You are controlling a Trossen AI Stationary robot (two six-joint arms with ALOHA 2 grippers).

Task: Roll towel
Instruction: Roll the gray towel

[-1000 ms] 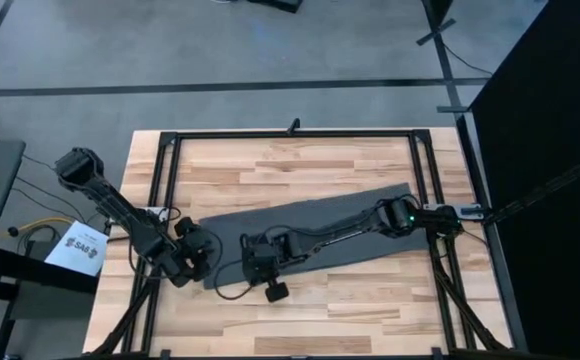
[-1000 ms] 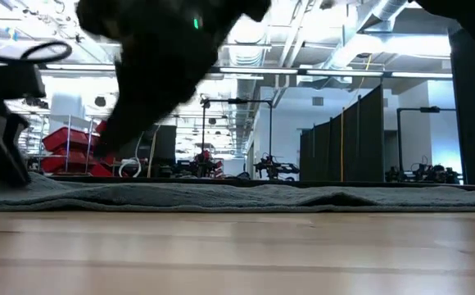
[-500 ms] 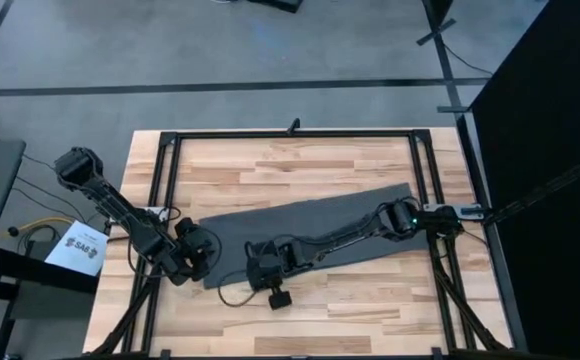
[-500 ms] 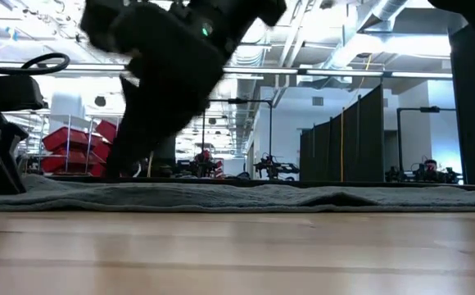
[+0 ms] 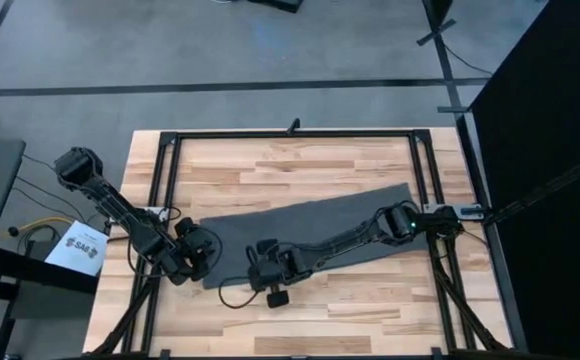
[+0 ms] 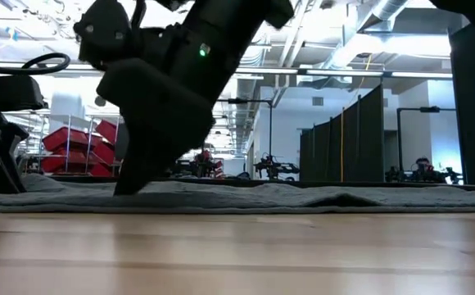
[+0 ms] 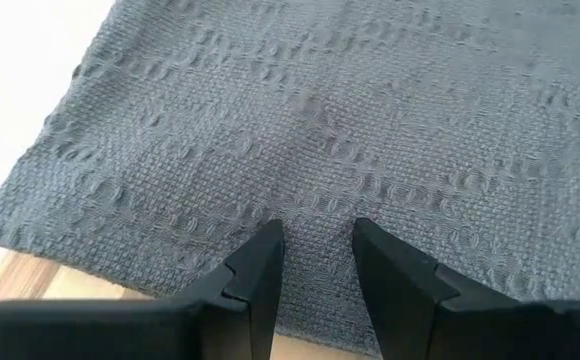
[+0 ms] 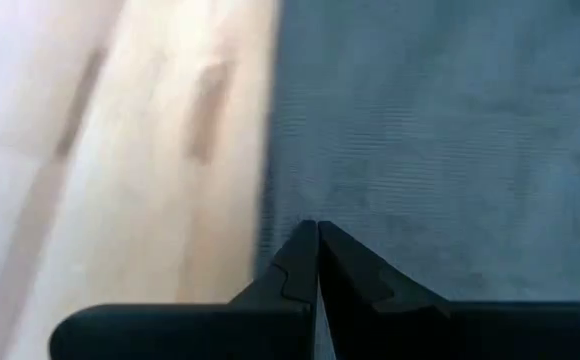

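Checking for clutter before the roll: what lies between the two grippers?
Only flat towel between left gripper and right gripper, per the high view.

The light wooden plank table carries a black metal frame along its edges and stands on a grey concrete floor crossed by dark tape lines. A black curtain panel stands on one side. In the low view, red storage bins sit on shelving, dark grey partition screens stand behind, and ceiling strip lights illuminate the room.
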